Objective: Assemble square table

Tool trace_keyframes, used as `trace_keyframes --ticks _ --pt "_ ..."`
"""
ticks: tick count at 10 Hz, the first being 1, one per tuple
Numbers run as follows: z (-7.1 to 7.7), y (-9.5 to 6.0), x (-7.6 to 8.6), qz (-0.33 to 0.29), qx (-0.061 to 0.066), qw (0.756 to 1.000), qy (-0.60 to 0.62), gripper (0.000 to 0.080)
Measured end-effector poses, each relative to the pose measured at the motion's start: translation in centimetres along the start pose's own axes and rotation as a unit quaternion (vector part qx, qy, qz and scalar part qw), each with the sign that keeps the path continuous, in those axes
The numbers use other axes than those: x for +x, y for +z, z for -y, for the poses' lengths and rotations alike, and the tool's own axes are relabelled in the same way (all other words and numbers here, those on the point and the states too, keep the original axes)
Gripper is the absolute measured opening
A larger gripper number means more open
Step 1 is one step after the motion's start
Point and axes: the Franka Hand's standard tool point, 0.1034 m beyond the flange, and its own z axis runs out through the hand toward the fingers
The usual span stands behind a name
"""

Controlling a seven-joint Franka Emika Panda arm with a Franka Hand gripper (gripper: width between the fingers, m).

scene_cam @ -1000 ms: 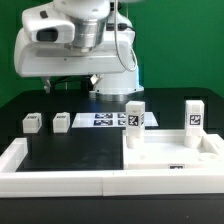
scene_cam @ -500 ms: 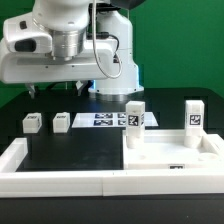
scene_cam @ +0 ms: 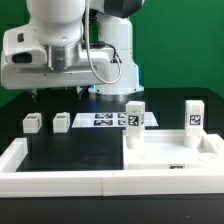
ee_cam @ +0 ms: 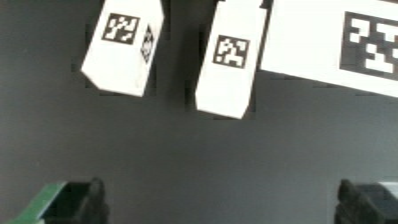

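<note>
The square table's white slab (scene_cam: pixel 172 152) lies at the exterior view's right, with two white tagged legs (scene_cam: pixel 135 117) (scene_cam: pixel 193 116) standing upright at its far corners. Two more leg blocks (scene_cam: pixel 31 122) (scene_cam: pixel 61 121) lie loose on the black table at the left. My gripper (scene_cam: pixel 55 94) hangs open above and just behind them, holding nothing. In the wrist view the same two blocks (ee_cam: pixel 125 45) (ee_cam: pixel 231 60) lie side by side ahead of the gripper (ee_cam: pixel 217 203), whose dark fingertips (ee_cam: pixel 64 198) stand wide apart over bare table.
The marker board (scene_cam: pixel 104 120) (ee_cam: pixel 350 45) lies flat between the loose legs and the slab. A long white U-shaped border wall (scene_cam: pixel 60 181) runs along the near side and around the slab. A green backdrop stands behind the arm.
The arm has swung toward the exterior view's left and come down a little, bringing the open gripper over the two loose leg blocks. No part has moved.
</note>
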Motion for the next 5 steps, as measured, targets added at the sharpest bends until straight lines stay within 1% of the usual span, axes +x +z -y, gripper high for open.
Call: trace_keyframes --ticks 4,5 --pt "0.06 0.26 -0.03 0.011 0.0 1.0 -0.001 0.0648" --pt "0.37 0.7 -0.6 0.032 0.005 0.999 0.009 0.0648"
